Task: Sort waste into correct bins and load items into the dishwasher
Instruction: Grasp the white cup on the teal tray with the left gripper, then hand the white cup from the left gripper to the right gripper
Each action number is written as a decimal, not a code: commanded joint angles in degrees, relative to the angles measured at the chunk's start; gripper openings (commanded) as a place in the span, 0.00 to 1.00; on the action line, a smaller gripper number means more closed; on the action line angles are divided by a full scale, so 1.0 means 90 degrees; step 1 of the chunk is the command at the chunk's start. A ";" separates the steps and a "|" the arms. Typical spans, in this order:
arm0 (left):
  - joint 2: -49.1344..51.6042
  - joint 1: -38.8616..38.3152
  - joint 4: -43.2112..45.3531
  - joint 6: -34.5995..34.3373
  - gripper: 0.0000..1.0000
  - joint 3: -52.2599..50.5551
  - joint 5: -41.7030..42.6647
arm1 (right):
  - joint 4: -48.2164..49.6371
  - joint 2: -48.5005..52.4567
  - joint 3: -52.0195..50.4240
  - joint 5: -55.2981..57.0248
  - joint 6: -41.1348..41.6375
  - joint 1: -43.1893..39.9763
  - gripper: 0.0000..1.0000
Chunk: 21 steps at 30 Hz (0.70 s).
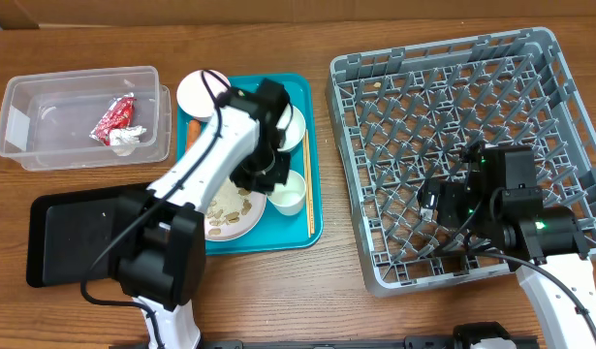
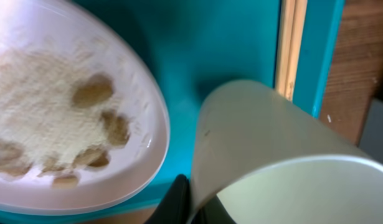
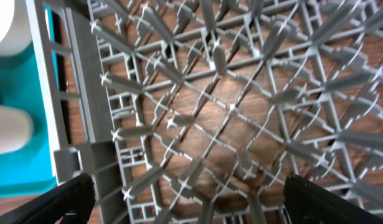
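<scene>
We see the small white cup point(image 1: 286, 197) at the lower right of the teal tray point(image 1: 278, 237), just beside the white plate point(image 1: 241, 225) of rice scraps point(image 2: 48, 118) and left of the chopsticks point(image 1: 309, 184). The left gripper point(image 1: 268, 179) is right at the cup, its fingers shut on the cup's thin wall, gripping it. The right gripper point(image 3: 191, 199) hangs with its fingers spread wide over the grey dish rack point(image 1: 375, 267) on the right of the frame.
</scene>
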 commanded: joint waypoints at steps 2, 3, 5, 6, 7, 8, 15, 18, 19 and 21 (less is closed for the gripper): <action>-0.0080 0.0899 -0.0345 0.1311 0.07 0.1362 0.2419 | 0.0843 -0.0017 0.0158 0.0406 0.0454 -0.0036 1.00; -0.0080 0.1015 -0.0294 0.1671 0.08 0.1382 0.3249 | 0.1095 -0.0017 0.0158 0.0338 0.0605 -0.0058 1.00; -0.0063 0.1304 -0.0277 0.2671 0.07 0.1358 0.5457 | 0.1817 0.0005 0.0158 -0.0792 0.0529 -0.0112 1.00; -0.0063 0.1372 -0.0279 0.2846 0.07 0.1350 0.5969 | 0.2045 0.0027 0.0158 -0.1511 0.0253 -0.0114 1.00; -0.0058 0.1404 -0.0272 0.2868 0.07 0.1350 0.6232 | 0.2312 0.0070 0.0158 -0.2722 -0.0265 -0.0114 1.00; -0.0058 0.1416 -0.0255 0.2880 0.07 0.1350 0.6628 | 0.2448 0.0112 0.0158 -0.3585 -0.0602 -0.0114 1.00; -0.0058 0.1226 -0.0255 0.2883 0.06 0.1350 0.8116 | 0.2849 0.0787 0.0158 -0.6521 -0.1387 -0.0107 1.00; -0.0058 0.1105 -0.0260 0.2883 0.06 0.1350 0.8114 | 0.3220 0.0988 0.0158 -0.7048 -0.1387 -0.0107 1.00; -0.0058 0.1052 -0.0257 0.2885 0.06 0.1350 0.8111 | 0.3432 0.1030 0.0158 -0.7298 -0.1387 -0.0107 1.00; -0.0058 0.0974 -0.0255 0.2883 0.06 0.1350 0.8111 | 0.3730 0.1061 0.0158 -0.7667 -0.1387 -0.0100 1.00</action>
